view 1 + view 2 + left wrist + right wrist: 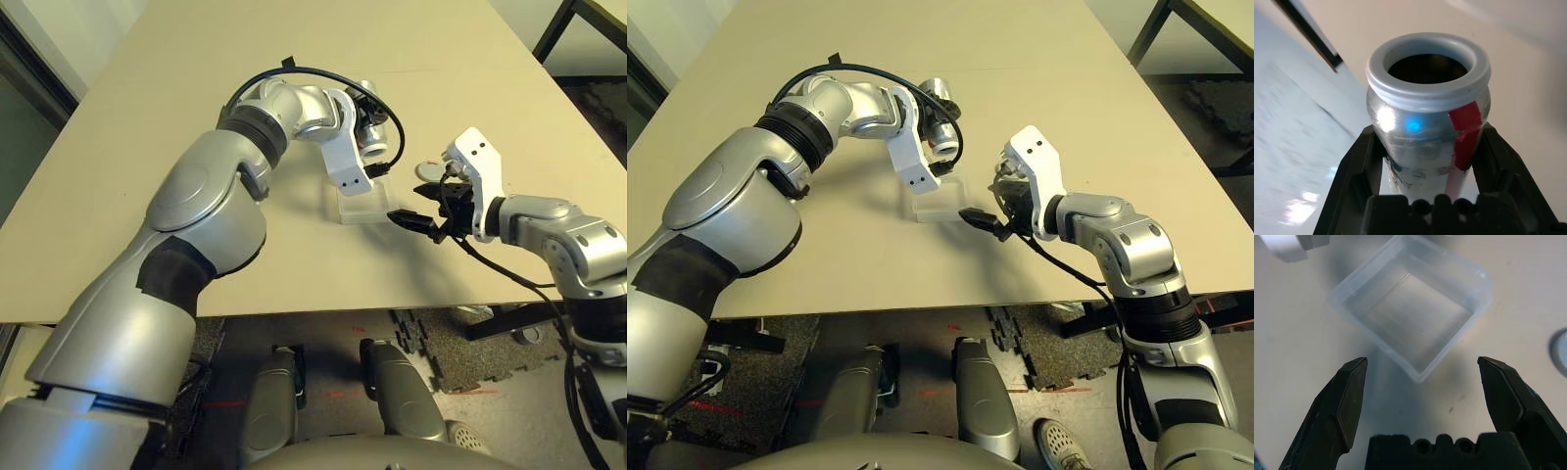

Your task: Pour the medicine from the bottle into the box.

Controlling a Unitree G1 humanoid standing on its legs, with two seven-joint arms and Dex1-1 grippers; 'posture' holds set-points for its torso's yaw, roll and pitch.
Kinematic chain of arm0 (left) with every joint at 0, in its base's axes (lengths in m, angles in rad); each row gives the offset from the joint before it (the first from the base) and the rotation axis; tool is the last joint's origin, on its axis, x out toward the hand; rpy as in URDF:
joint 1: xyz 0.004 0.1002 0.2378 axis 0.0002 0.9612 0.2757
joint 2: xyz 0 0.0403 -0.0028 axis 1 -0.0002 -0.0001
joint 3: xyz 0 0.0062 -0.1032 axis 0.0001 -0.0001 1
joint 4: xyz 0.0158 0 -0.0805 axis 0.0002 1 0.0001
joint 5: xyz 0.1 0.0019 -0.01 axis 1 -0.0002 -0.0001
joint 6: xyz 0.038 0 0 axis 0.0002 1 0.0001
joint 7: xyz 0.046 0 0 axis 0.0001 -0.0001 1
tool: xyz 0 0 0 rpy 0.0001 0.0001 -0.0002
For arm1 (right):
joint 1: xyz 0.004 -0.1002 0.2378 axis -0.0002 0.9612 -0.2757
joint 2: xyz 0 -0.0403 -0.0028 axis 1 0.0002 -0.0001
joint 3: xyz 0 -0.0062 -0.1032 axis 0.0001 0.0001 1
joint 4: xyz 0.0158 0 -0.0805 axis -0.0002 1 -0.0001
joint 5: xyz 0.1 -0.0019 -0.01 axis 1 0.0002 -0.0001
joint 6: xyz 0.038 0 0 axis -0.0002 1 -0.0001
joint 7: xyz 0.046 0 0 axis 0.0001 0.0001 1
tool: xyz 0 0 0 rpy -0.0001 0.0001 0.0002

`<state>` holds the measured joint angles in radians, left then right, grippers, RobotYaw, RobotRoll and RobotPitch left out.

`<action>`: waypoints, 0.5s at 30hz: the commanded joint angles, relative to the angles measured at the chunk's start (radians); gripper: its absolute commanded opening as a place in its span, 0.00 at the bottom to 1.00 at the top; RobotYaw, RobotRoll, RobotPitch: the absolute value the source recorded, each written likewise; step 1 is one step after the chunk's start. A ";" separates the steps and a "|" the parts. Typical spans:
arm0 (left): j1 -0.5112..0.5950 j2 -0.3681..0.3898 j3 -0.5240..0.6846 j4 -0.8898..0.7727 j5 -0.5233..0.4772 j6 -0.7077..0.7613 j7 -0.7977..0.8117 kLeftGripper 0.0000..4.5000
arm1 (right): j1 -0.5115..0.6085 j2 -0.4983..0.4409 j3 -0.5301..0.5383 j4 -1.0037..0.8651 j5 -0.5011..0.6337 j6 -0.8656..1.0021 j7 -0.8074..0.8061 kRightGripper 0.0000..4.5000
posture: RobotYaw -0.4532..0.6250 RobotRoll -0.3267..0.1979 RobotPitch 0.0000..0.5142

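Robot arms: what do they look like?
Silver, smooth and rounded, with black bands at the joints, white brackets with small dark holes at the wrists, and black cables running alongside. Each gripper, left and right, has two black, angular fingers.

I have a stereo pair on the head, looking forward and steeply down over both forearms (186, 186) at the desk (294, 264); the two eyes share the box (940, 202) and most of the desk, from slightly different spots. My left wrist camera looks along its hand (1425, 156), very close to the bottle's open mouth (1427, 68). My right wrist camera faces down between its fingers (1347, 401) onto the box, which the head views share.
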<state>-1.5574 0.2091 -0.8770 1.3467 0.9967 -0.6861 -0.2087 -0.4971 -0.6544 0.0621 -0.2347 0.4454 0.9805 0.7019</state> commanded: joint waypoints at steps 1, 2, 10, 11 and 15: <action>0.051 0.012 0.156 0.014 -0.175 0.023 -0.150 0.62 | 0.017 -0.020 -0.012 -0.025 0.025 0.024 0.024 1.00 | 0.25 0.62 0.29; 0.063 0.017 0.217 0.014 -0.233 0.055 -0.181 0.62 | 0.018 -0.025 -0.011 -0.028 0.028 0.027 0.028 1.00 | 0.25 0.62 0.29; 0.179 0.030 0.878 0.007 -0.843 0.523 -0.246 0.62 | 0.019 -0.042 -0.006 -0.026 0.031 0.024 0.041 1.00 | 0.26 0.62 0.30; 0.200 0.032 0.947 0.002 -0.902 0.561 -0.231 0.62 | 0.016 -0.043 -0.003 -0.022 0.029 0.021 0.042 1.00 | 0.26 0.62 0.30; 0.314 0.037 1.091 -0.022 -1.018 0.611 -0.149 0.62 | -0.001 -0.042 0.005 -0.005 0.022 0.013 0.047 1.00 | 0.27 0.62 0.30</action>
<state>-1.2773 0.2511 0.1690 1.3344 0.0343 -0.1054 -0.3897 -0.4889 -0.6924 0.0616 -0.2427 0.4686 1.0012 0.7396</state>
